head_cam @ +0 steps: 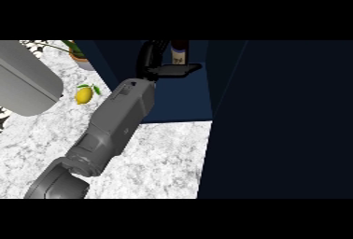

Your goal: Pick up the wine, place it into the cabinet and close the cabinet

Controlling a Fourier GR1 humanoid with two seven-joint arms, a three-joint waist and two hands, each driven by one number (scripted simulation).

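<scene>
The wine bottle (178,52) is dark with a pale label and stands upright inside the dark blue cabinet (186,95) at the top middle of the head view. My left hand (153,59) reaches into the cabinet from the lower left. Its fingers curl round the bottle's left side and its thumb (180,70) lies across in front of the bottle's base. The bottle's top and bottom are hidden. The cabinet's door (289,116) stands open and fills the right side of the view. My right hand does not show.
A yellow lemon (84,94) with green leaves lies on the marble counter (165,154), left of my forearm. A potted plant (80,59) stands at the back left. A large grey rounded appliance (24,79) occupies the far left.
</scene>
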